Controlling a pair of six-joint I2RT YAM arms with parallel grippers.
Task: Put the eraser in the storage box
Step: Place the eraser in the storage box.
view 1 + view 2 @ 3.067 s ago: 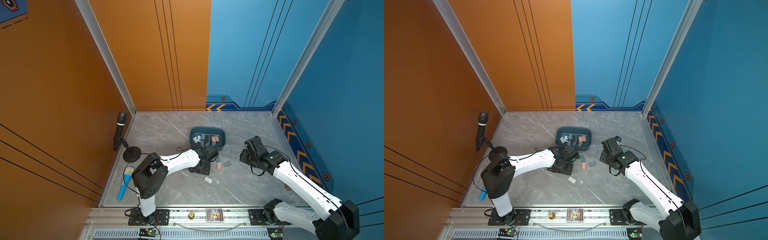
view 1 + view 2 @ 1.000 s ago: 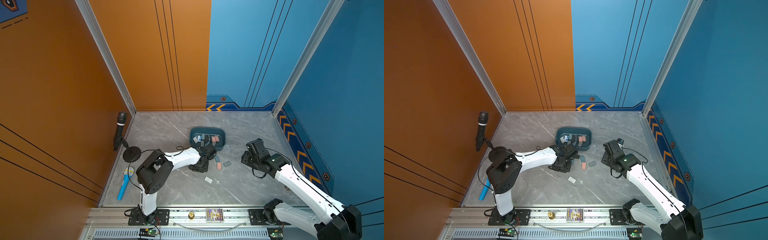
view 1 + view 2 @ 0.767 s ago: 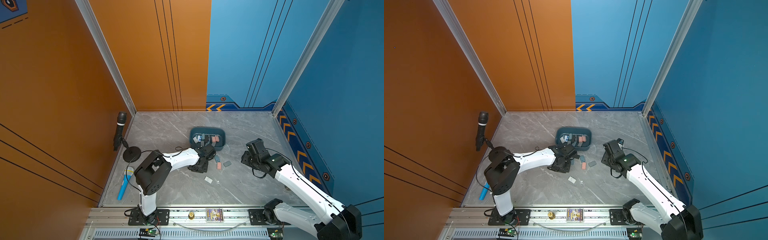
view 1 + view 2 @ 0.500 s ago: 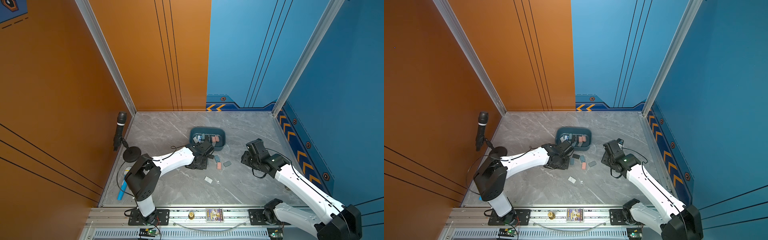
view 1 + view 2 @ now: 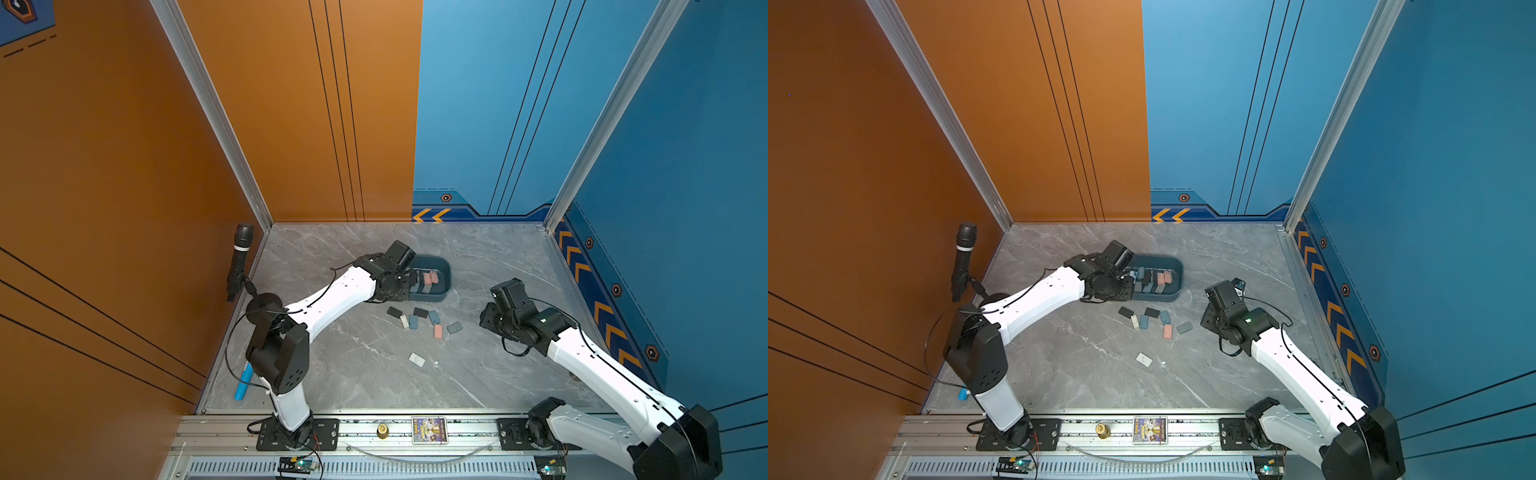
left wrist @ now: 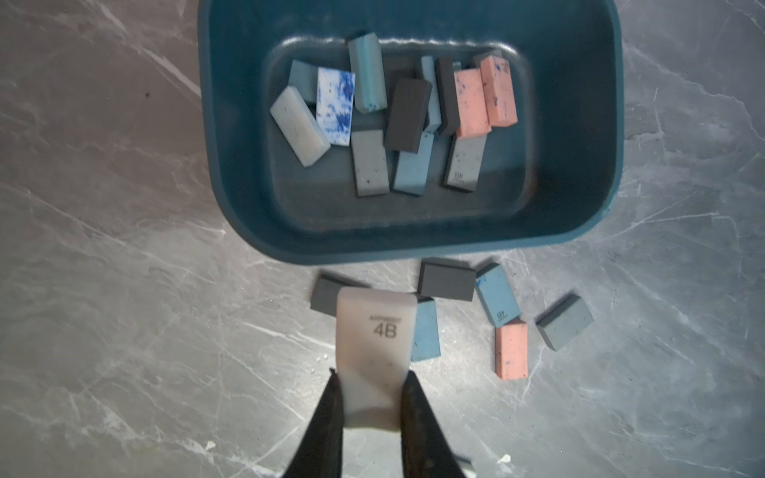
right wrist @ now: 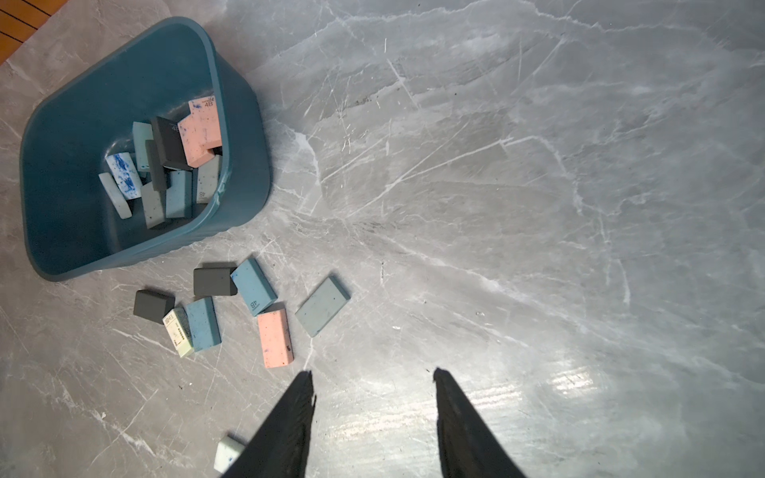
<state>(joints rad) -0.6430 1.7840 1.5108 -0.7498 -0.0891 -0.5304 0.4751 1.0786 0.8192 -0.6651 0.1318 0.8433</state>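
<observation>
— While the left gripper (image 6: 371, 374) carries its load, which stage of the task does this view show?

— Transport, by my reading. Its jaws are pinched onto one end of a white eraser (image 6: 374, 331) stamped 4B, lifted clear of the table (image 6: 103, 289). The eraser hangs close by the near rim of the storage box (image 6: 232, 186). In both top views the wrist overlaps one end of the tub, but I cannot tell whether the eraser is over the opening yet. It has not been let go.

— What does the box hold?

— A dozen or so erasers lie in a loose heap on its floor. Among them are two pink ones (image 6: 484, 97), two black, one white, one marbled eraser (image 6: 335, 107) in white and blue, and several plain blue and grey. All sit toward the far wall, and the near part of the floor is bare.

— And what is left to do?

— A good deal, I judge. Just beside the box the loose erasers (image 7: 253, 291) lie in a cluster on the table: two black, two blue, one pink, one grey, one cream with print. A lone pale eraser (image 5: 417, 359) lies apart, toward the robot's base rail. That makes eight to collect after the held one drops.

— And the other arm?

— The right gripper (image 7: 372, 372) hovers over bare table beside the cluster. Its jaws are parted to a middling gap, with nothing between them.
</observation>
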